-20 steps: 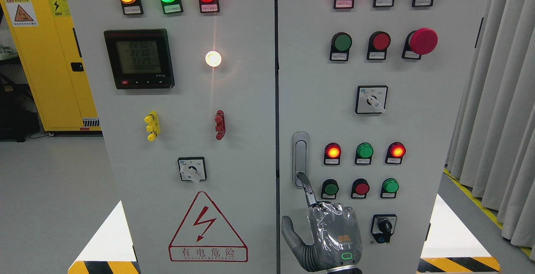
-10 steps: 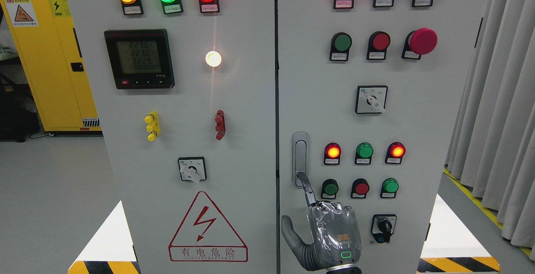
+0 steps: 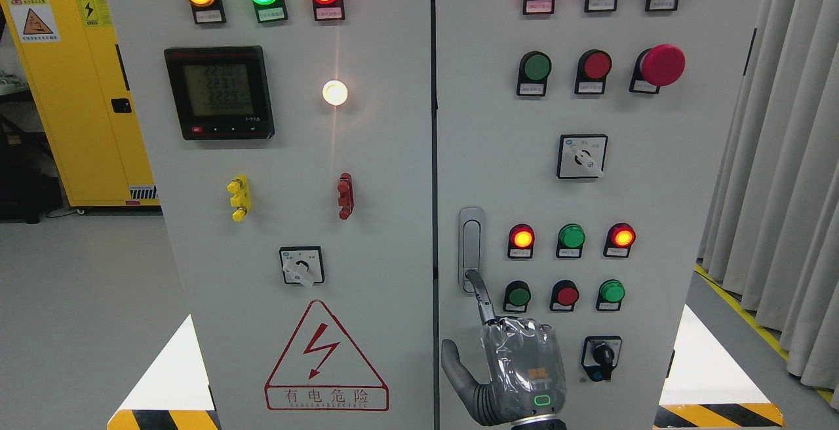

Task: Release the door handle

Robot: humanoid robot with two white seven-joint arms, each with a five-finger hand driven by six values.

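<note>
Head view: one right hand [image 3: 518, 371], grey, glossy plastic-wrapped back, rising from bottom edge right of middle; index finger [image 3: 482, 295] extended, tip touching lower end of door handle [image 3: 471, 250], thumb out to side, other fingers curled, nothing grasped. One slim metallic handle, upright, left edge of right cabinet door [image 3: 655, 187]. Two pale grey doors; grey floor [image 3: 78, 299], yellow cabinet [image 3: 72, 89] left, curtain [image 3: 786, 187] right.

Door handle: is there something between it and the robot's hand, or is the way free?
Nothing visible stands between them. The right hand has one finger stretched up to the lower end of the door handle and seems to touch it there. The nearest buttons lie to the right of that finger, out of its line.
</note>
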